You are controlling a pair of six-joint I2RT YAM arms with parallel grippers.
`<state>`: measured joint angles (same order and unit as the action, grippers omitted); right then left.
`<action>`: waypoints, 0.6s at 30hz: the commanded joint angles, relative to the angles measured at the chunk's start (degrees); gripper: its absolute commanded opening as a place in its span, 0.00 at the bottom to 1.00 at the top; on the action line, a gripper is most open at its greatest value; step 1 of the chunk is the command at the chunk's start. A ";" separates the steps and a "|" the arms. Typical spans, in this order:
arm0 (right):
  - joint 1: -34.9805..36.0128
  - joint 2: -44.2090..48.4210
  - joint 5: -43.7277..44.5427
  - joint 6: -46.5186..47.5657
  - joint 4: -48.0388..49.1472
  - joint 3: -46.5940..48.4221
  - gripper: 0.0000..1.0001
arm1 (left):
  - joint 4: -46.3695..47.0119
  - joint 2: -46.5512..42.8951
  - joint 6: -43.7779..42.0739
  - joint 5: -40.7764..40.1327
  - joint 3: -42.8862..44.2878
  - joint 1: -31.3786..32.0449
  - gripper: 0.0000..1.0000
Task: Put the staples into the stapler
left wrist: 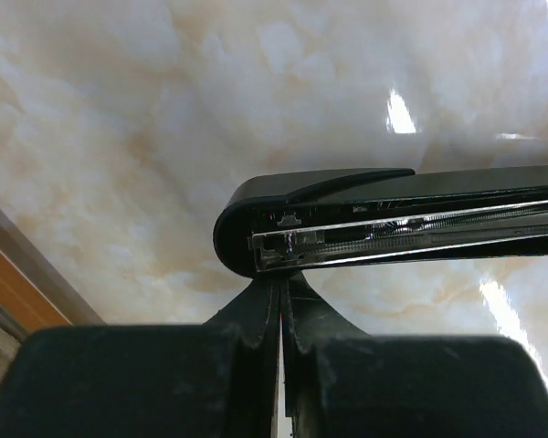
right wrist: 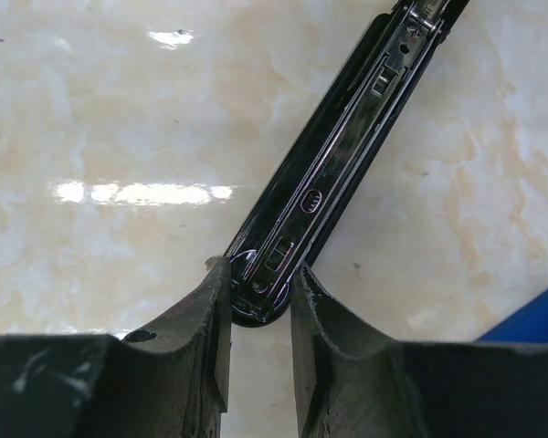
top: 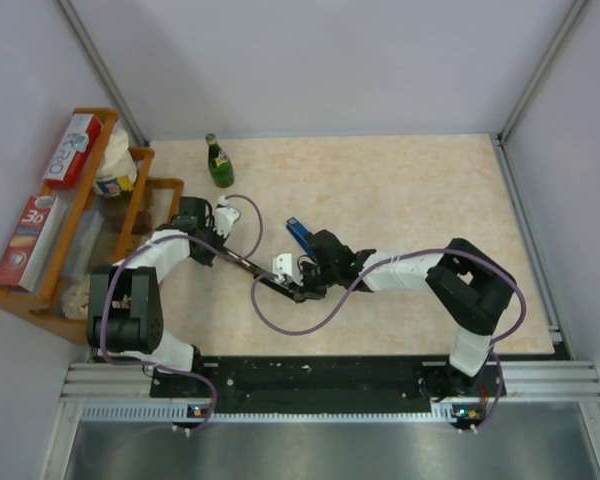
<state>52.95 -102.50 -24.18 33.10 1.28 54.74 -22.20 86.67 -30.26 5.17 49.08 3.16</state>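
Observation:
The black stapler [top: 260,272] is opened out long and thin between my two grippers, above the marbled table. In the left wrist view its rounded end and bare metal staple channel [left wrist: 393,228] sit right at my left gripper [left wrist: 280,285], whose fingers are pressed almost together on a thin part beneath that end. In the right wrist view the stapler's other end [right wrist: 347,155] sits between the fingers of my right gripper [right wrist: 260,292], which touch it on both sides. From above, the left gripper [top: 217,250] and right gripper [top: 302,290] hold opposite ends. The staples box is out of view.
A blue object [top: 298,233] lies just behind the right gripper and shows at the edge of the right wrist view [right wrist: 539,319]. A green bottle [top: 219,162] stands at the back left. A wooden rack [top: 160,185] with boxes stands along the left edge.

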 commanded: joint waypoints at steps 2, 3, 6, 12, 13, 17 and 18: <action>3.04 -3.85 -6.31 -0.05 -10.95 -2.97 0.00 | -3.38 -0.54 -3.49 3.35 2.33 -0.96 0.00; 3.04 -4.02 -6.14 -0.23 -10.86 -2.80 0.00 | -3.55 -0.71 -3.49 4.49 2.42 -0.96 0.00; 3.04 -4.46 -5.96 -0.84 -10.86 -2.45 0.00 | -4.08 -1.68 -3.75 7.30 2.86 -0.87 0.00; 3.04 -4.99 -4.12 -2.16 -10.86 -2.18 0.00 | -4.88 -1.86 -2.79 7.14 4.62 -1.31 0.09; 3.04 -5.17 -3.68 -2.60 -10.95 -2.18 0.00 | -4.96 -2.47 -2.61 7.83 4.71 -1.49 0.16; 3.04 -5.34 -1.31 -5.93 -10.33 -0.96 0.00 | -4.17 -6.68 -1.99 10.64 4.62 -1.58 0.48; 3.04 -5.52 -0.61 -6.90 -10.16 -0.60 0.00 | -4.26 -8.17 -2.08 11.78 4.62 -1.66 0.72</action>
<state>53.52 -103.28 -25.93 29.39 0.95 55.27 -28.67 84.73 -33.04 11.81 51.13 1.87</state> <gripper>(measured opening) 0.248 0.379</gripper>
